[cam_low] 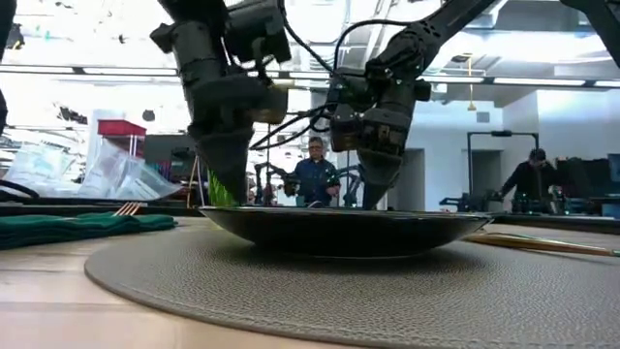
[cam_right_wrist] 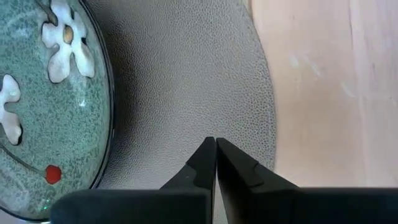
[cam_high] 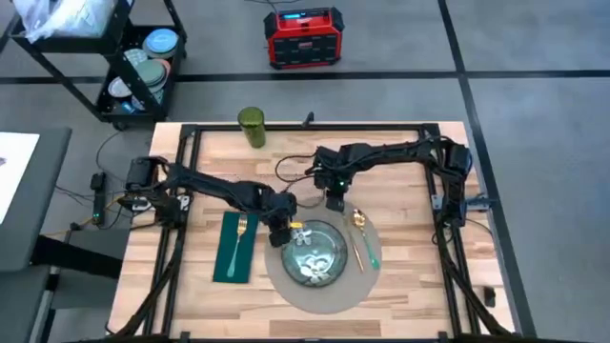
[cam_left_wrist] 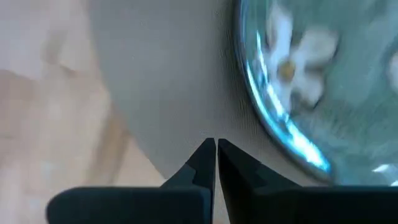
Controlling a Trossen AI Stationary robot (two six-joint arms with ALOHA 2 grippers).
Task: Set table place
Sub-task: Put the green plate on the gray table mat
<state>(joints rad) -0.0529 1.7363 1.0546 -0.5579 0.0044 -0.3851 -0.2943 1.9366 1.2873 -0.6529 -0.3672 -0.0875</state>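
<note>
Light wooden planks fill the scene — the table (cam_high: 410,286) carries the whole setting, and beyond its far edge the low view catches a bright workshop with two people (cam_low: 316,173) standing well back. Dead centre near the front edge lies the place (cam_high: 286,283), the round grey-beige mat, and on it sits a dark green floral plate (cam_high: 319,255), white blossoms showing on its glaze. Left of the mat, a dark green cloth (cam_high: 229,267) with a gold fork (cam_high: 239,238) lying along it. On the mat's right side, gold cutlery (cam_high: 357,233) lies beside the plate. A green cup (cam_high: 252,127) stands alone at the far edge.

Now the arms — the left gripper (cam_high: 277,232) is down at the plate's far-left rim, fingers (cam_left_wrist: 202,163) pressed together, nothing between them, tips over bare mat just beside the plate. The right gripper (cam_high: 335,201) hangs above the mat's far edge, its fingers (cam_right_wrist: 202,163) likewise closed on nothing.
</note>
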